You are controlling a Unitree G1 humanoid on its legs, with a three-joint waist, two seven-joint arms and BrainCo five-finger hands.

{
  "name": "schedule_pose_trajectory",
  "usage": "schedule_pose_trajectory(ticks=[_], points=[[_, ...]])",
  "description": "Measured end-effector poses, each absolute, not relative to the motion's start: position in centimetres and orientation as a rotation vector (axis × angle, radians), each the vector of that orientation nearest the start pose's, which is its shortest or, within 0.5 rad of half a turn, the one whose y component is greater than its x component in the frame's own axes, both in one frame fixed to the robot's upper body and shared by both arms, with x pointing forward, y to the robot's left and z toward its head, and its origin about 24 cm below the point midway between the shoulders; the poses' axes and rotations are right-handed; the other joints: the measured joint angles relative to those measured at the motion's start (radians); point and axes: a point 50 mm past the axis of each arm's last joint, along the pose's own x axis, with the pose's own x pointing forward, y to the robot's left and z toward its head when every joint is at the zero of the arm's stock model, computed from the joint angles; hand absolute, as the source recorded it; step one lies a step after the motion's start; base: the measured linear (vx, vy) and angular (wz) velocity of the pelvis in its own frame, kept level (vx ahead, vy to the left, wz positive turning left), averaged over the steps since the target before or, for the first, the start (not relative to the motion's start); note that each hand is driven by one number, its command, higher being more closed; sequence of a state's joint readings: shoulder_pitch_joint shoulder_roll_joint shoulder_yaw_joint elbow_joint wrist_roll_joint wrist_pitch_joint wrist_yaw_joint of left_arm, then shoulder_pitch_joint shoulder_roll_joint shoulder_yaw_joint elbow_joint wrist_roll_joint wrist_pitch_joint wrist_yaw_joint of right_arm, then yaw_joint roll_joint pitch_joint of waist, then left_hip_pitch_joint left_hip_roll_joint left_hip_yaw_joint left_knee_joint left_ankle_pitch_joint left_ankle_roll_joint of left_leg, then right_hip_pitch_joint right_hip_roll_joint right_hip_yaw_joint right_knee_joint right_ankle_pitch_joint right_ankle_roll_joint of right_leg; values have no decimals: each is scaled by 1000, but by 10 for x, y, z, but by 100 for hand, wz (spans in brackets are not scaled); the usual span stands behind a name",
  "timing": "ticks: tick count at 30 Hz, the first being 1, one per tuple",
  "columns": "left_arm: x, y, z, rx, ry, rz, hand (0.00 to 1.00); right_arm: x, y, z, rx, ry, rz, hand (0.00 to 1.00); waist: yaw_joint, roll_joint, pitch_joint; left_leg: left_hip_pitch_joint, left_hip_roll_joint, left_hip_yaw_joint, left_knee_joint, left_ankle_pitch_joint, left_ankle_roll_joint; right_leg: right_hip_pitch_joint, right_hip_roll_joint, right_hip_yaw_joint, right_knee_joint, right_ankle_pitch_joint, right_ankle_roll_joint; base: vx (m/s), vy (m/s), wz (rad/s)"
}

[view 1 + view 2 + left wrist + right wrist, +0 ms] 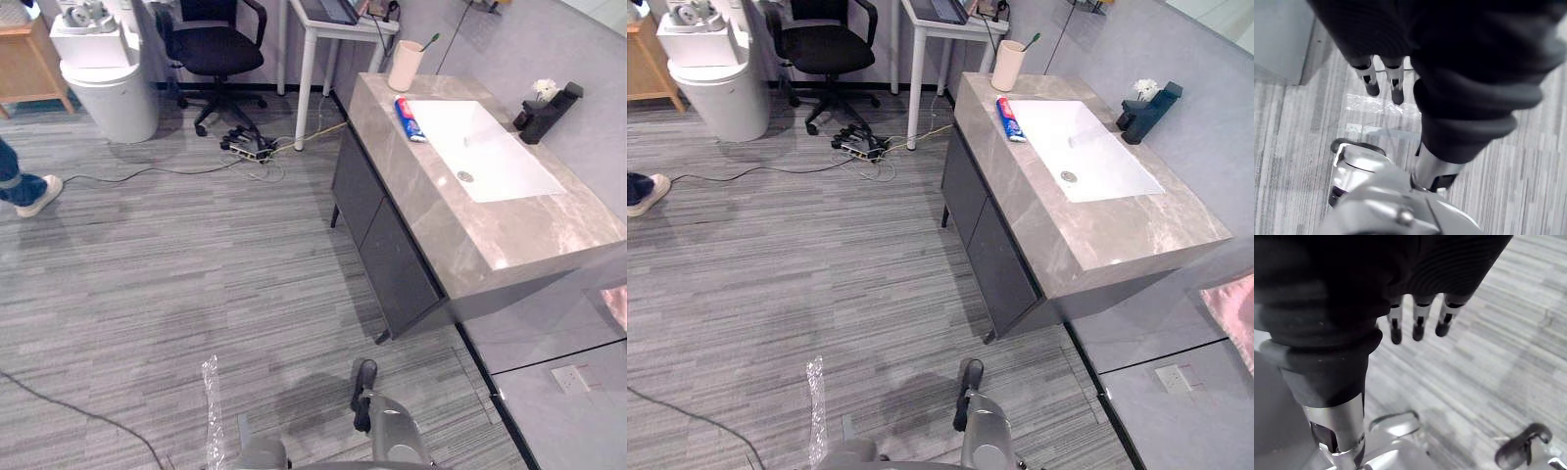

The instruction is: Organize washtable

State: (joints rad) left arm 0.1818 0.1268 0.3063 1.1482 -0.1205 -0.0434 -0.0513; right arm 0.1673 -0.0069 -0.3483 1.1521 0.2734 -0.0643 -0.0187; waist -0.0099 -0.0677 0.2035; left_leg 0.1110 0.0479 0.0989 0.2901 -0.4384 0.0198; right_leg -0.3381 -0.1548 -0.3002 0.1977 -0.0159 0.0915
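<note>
The washtable (431, 211) stands well ahead of the robot's hands and off to their right. On its counter a toothpaste tube (410, 118) lies just beside the sink (490, 147), and a cup (404, 65) holding a toothbrush (429, 41) stands at the far corner. The left hand (1396, 90) and right hand (1418, 325) hang with fingers relaxed, grasping nothing, over the grey floor (196, 264). A strip of clear plastic (1378, 103) lies on the floor past the left hand's fingers.

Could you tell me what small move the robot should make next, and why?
Probably step closer to the washtable: both the left hand and right hand hang open over the floor, well short of the toothpaste tube lying beside the sink.
</note>
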Motion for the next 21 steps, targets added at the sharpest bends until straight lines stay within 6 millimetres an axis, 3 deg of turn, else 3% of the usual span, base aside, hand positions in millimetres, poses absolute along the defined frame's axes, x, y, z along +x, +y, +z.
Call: schedule_pose_trajectory(ticks=[1,2,3,4,5,6,7,9,11,12,13,14,15,16,17,18,19,20,21], points=[[26,233,-167,-186,1222,440,0,30,-194,-174,395,1192,-579,0,-10,10,-24,-2,26,1,-9,3,-26,3,33,-9,8,13,-21,539,-149,32],[12,233,-168,-203,1249,461,0,23,-200,-173,380,1197,-587,0,-21,45,-68,11,96,12,15,17,-82,40,118,-38,-11,27,-48,645,-134,30],[7,243,-166,-200,1244,499,0,21,-196,-174,371,1211,-576,0,-30,13,-88,-76,127,8,246,43,-110,98,172,-24,-67,64,-92,678,-145,19],[1,247,-165,-197,1260,520,0,18,-193,-175,368,1223,-565,0,-28,-5,-101,-124,134,17,372,57,-129,133,188,-9,-100,129,-159,669,-154,-30],[-1,237,-168,-229,1287,518,0,23,-206,-173,318,1212,-550,0,-5,48,-114,-205,214,26,609,126,-111,187,254,-1,-138,129,-182,497,-102,-70],[-3,234,-168,-238,1294,511,0,29,-212,-171,286,1201,-536,0,12,48,-121,-237,249,35,696,183,-94,205,269,26,-144,120,-194,612,-61,-99],[3,240,-167,-226,1272,527,0,44,-210,-170,265,1167,-511,0,26,49,-119,-298,283,55,810,153,-54,245,273,65,-164,107,-195,563,-10,-78],[16,246,-165,-223,1228,538,0,62,-207,-169,248,1138,-480,0,25,41,-110,-355,302,67,837,125,-68,302,250,115,-174,98,-201,515,14,-42],[27,249,-162,-243,1166,560,0,77,-201,-167,230,1112,-440,0,28,13,-92,-391,300,60,732,105,-100,383,187,174,-169,65,-178,458,190,-44],[31,248,-161,-253,1145,561,0,85,-197,-166,216,1100,-413,0,27,12,-90,-404,302,26,578,108,-112,410,152,207,-146,9,-129,322,225,-57],[32,247,-162,-258,1141,561,0,86,-197,-166,212,1097,-406,0,28,17,-89,-404,299,8,491,114,-122,415,141,221,-138,-19,-106,262,318,-58],[32,243,-163,-276,1143,563,0,88,-196,-166,211,1093,-403,0,25,39,-89,-398,300,-36,351,130,-147,419,136,233,-123,-46,-67,139,351,-56],[32,235,-165,-300,1144,566,0,89,-201,-164,204,1083,-417,0,25,77,-91,-371,295,-109,160,190,-203,408,136,263,-84,-88,-33,163,447,-69],[31,233,-165,-307,1145,573,0,90,-202,-164,200,1082,-419,0,31,78,-93,-346,277,-113,152,261,-220,403,126,288,-64,-105,-16,167,443,-85],[23,235,-165,-305,1156,596,0,88,-192,-166,208,1097,-398,0,25,47,-107,-317,220,-107,134,269,-197,402,86,314,-54,-104,-6,191,359,-70],[27,244,-163,-289,1134,605,0,86,-186,-166,201,1101,-378,0,20,8,-114,-302,186,-93,134,242,-197,377,59,302,-19,-109,-1,215,316,-63],[29,247,-162,-287,1123,611,0,85,-187,-167,188,1105,-373,0,26,1,-116,-305,175,-93,155,239,-199,361,55,309,-5,-107,-2,198,291,-59],[29,249,-161,-294,1117,622,0,85,-188,-167,177,1109,-371,0,24,-3,-116,-312,168,-95,228,229,-172,362,54,348,-5,-106,0,223,315,-100],[24,250,-161,-303,1123,643,0,84,-187,-167,165,1117,-360,0,31,-9,-114,-319,158,-111,329,234,-182,370,46,397,-7,-97,2,191,295,-116]])
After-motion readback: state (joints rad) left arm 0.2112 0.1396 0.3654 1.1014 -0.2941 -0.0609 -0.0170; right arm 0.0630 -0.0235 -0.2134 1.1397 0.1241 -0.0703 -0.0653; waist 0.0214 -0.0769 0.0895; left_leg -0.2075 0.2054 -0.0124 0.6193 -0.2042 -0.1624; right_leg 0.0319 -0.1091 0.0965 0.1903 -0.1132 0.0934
